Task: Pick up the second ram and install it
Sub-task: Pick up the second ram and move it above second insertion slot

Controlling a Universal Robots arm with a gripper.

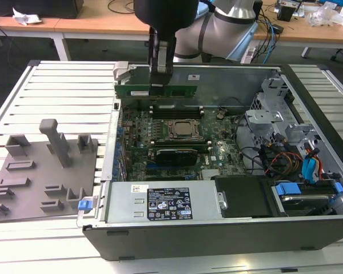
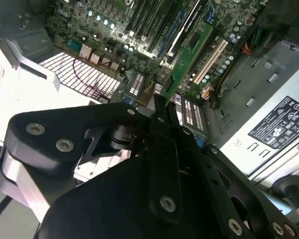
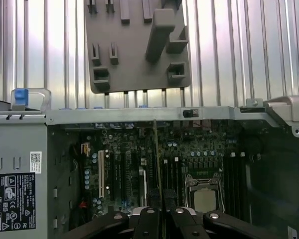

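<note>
I had the gripper (image 1: pixel 160 85) clamped on the second ram (image 1: pixel 131 91) above the slots (image 1: pixel 177 109); reckoned squaring it up mattered most.

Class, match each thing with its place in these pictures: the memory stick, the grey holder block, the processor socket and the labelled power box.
Things:
1. memory stick
2. grey holder block
3. processor socket
4. power box

Places:
A. on the slatted table, to the exterior view's left of the computer
B. held in the pincer, over the circuit board
C. middle of the circuit board
D. along the computer's near wall in the exterior view

Pairs: 1-B, 2-A, 3-C, 4-D
</note>
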